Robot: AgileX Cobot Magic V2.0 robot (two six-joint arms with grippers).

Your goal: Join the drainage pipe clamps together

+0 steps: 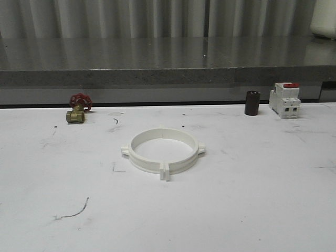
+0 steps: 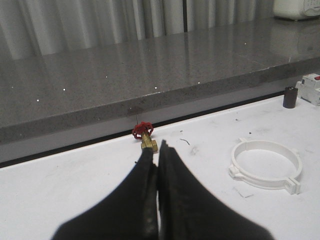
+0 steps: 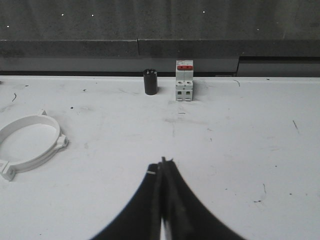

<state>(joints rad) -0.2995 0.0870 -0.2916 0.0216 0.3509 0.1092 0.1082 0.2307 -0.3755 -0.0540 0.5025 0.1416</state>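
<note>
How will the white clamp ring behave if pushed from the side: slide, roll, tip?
The white clamp ring lies flat on the table, so it will probably slide, not roll or tip. Thin hollow plastic suggests it is light. A push might part the halves at the tabs; whether they are locked I cannot tell.

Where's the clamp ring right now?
In the front view, the clamp ring lies flat mid-table, right of and nearer than the brass valve, left of the breaker block.

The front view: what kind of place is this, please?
Probably a workshop or lab test bench, not a home. A scuffed white table carries hardware parts: white pipe clamps forming a ring, a brass valve and a breaker block. A grey stone counter runs behind.
</note>
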